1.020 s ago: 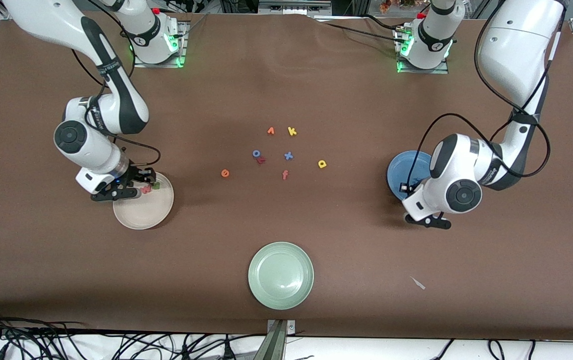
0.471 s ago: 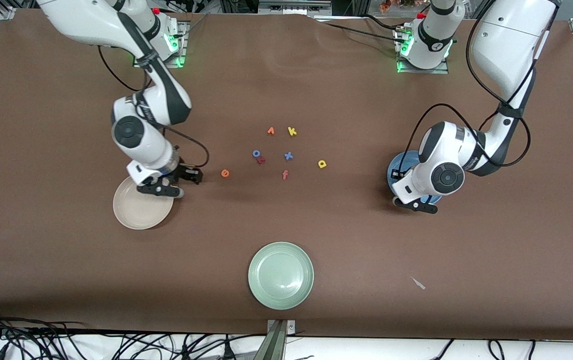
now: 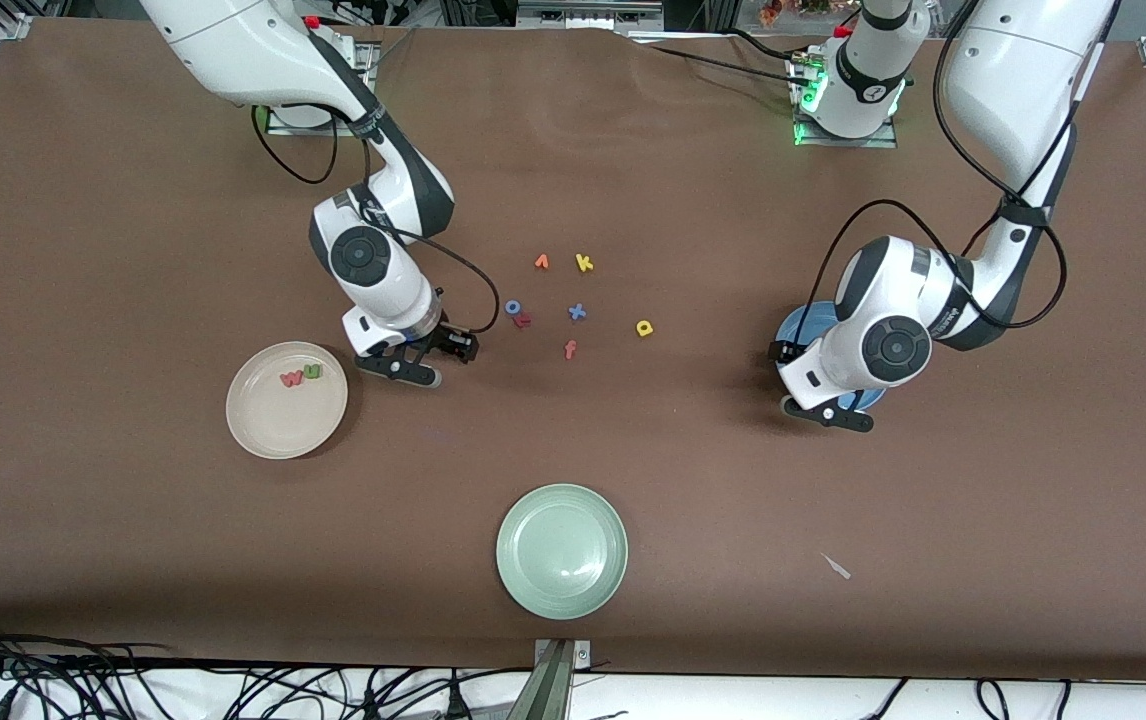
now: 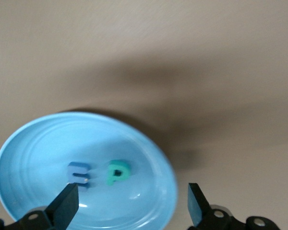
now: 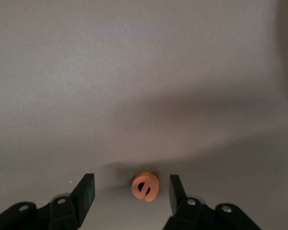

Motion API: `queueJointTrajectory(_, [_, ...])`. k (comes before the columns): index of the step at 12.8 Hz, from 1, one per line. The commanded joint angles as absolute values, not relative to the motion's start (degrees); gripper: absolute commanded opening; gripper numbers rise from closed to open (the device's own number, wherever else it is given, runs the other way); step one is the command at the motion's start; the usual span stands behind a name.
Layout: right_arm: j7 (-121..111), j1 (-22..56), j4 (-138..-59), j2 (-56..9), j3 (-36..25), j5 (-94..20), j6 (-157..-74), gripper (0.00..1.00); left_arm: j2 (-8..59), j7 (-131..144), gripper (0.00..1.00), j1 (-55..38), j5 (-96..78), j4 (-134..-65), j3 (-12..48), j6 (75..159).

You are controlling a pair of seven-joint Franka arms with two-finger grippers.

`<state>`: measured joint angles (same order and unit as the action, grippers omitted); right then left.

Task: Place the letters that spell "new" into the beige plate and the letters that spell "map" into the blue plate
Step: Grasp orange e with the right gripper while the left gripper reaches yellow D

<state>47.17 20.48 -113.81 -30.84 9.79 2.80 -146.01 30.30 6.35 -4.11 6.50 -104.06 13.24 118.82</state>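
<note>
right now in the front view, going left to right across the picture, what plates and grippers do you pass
beige plate → right gripper → pale green plate → left gripper, over the edge of the blue plate

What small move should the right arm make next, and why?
Probably lower the right gripper and close on the small orange foam letter e: it lies on the brown table between the open fingers, and the round beige plate holds only w and u.

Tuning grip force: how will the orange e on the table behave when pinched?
The orange e looks like thin foam lying flat, so probably very light and squashy. Its flatness suggests sliding, not rolling. The right tool straddles it, jaws open.
</note>
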Motion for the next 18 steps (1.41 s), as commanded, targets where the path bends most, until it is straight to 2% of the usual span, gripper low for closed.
queueJointTrajectory(1, [48.6, 20.3, -116.2, -30.7, 9.7, 3.9, -148.3, 0.71, 29.7, 7.5, 1.0, -5.8, 7.2, -103.4, 13.9, 117.3])
queueJointTrajectory(4, [48.7, 20.5, -120.1, -30.6, 9.6, 3.8, -152.3, 0.69, 29.7, 10.1, 1.0, -7.6, 6.9, -103.3, 14.0, 117.3])
queueJointTrajectory(7, [49.7, 20.8, -120.1, -30.7, 9.7, 3.9, -152.4, 0.62, 30.2, 17.2, 1.0, -13.2, 6.9, -103.1, 14.0, 117.9])
queueJointTrajectory(10, [49.4, 20.8, -119.8, -30.7, 9.6, 3.9, -152.4, 0.4, 33.1, 25.6, 1.0, -18.1, 6.9, -103.4, 14.0, 122.4])
queueJointTrajectory(14, [47.6, 20.7, -119.6, -29.8, 9.4, 3.9, -151.8, 0.2, 36.3, 33.9, 1.0, -22.0, 6.9, -103.1, 14.0, 130.2])
queueJointTrajectory(16, [44.1, 20.6, -119.4, -27.8, 8.4, 3.9, -150.3, 0.19, 37.7, 36.2, 0.99, -23.4, 5.5, -103.1, 14.1, 133.8])
queueJointTrajectory(18, [35.5, 19.3, -117.7, -24.5, 6.0, 3.8, -142.8, 0.19, 38.2, 38.2, 0.91, -25.4, 5.1, -103.2, 14.2, 134.0])
